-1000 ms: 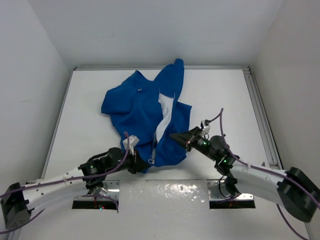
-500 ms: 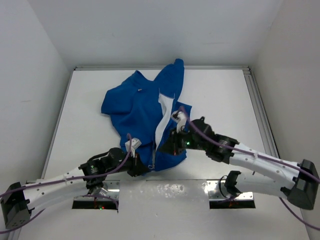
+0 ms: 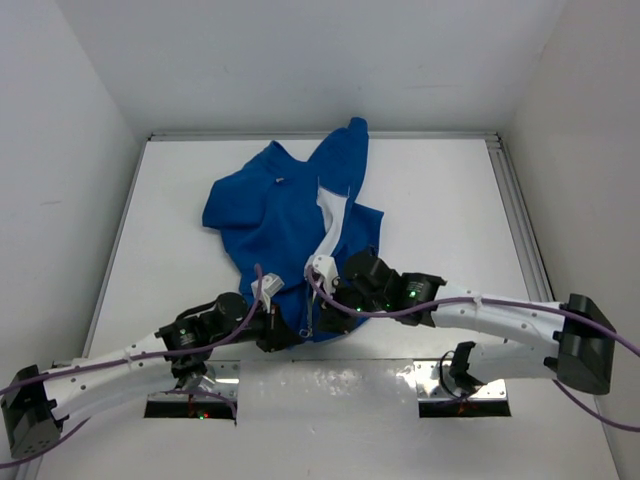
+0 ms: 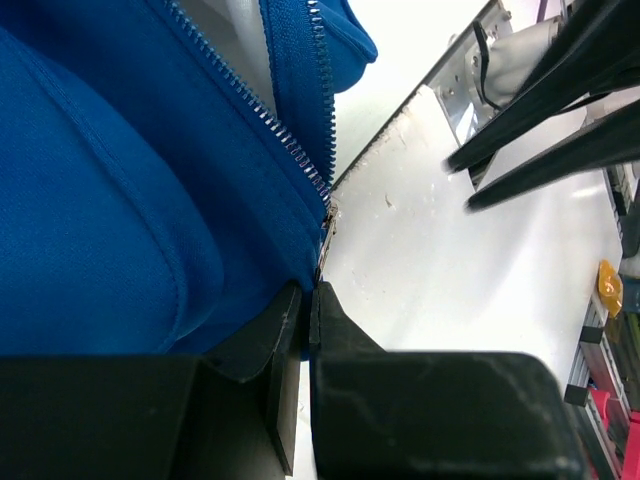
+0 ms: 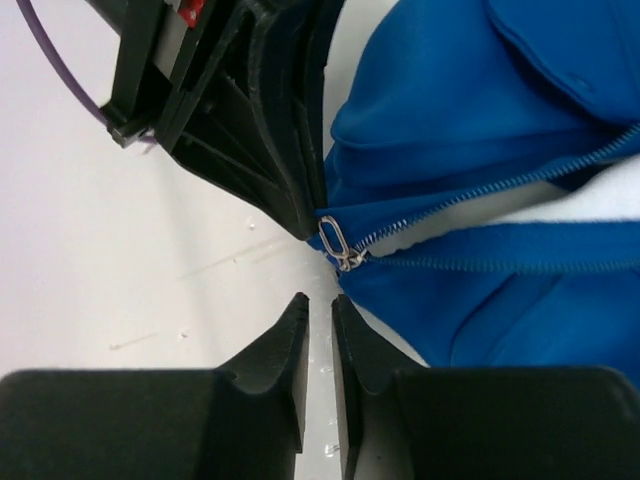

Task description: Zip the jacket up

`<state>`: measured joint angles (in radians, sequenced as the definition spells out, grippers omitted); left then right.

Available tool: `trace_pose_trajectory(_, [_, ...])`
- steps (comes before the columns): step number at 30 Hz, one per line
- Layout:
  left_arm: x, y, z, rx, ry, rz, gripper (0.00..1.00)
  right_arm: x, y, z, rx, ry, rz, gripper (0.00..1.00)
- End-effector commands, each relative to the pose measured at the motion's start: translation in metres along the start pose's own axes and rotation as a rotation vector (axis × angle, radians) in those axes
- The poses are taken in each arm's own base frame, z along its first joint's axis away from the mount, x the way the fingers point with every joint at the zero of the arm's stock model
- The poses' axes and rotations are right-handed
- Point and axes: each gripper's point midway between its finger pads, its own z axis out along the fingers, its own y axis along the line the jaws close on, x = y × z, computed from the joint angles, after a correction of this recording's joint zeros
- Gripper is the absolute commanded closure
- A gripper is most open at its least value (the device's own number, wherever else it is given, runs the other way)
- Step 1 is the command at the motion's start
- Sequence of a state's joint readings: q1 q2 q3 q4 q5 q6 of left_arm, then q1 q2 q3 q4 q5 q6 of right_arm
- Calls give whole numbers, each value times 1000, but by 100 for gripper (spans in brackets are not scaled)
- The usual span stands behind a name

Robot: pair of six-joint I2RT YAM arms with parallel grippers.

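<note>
Where the jacket (image 3: 270, 225) lies spread near the middle of the surface (image 3: 440, 190), hem toward 6 o'clock, its position is unchanged from a second ago. The zipper (image 5: 470, 205) is open along nearly its whole length, the two rows of teeth meeting only at the hem. The zipper pull (image 5: 335, 243) is seen at that junction, lying loose and gripped by nothing. The hem just beside the pull is pinched by the left end effector (image 4: 312, 300), whose jaws are fully closed on the fabric, as before. The change is found in the right arm. A second ago its end effector was held closed at the 3 o'clock side of the hem, and it has since been moved mainly toward 6 o'clock. The right end effector (image 5: 318, 310) is now placed just at 6 o'clock of the pull in the wrist view, its jaws parted by a narrow gap with nothing between them. The approach is therefore judged still under way; grasping the pull and drawing it toward 12 o'clock remain to be done.
</note>
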<state>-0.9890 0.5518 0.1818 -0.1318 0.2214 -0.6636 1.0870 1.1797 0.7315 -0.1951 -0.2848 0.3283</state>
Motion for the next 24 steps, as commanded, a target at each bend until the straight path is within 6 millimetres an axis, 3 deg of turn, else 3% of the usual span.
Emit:
trace_pose_trajectory(1, [-17,-30,-4,97,-31,16,100,-16,11,10,-89,-30,-112,84])
trace_pose_trajectory(5, [-18,-33,-4,108,-35,12,100,-25,21,16,-157,-27,-158,78])
trace_pose_trajectory(13, [-20,-38,-6,131,-38,8,100,-24,25,29,-214,24,-191,76])
trace_pose_trajectory(24, [-25,-44,-8,148,-56,7,100,-13,15,37,-180,76,-180,71])
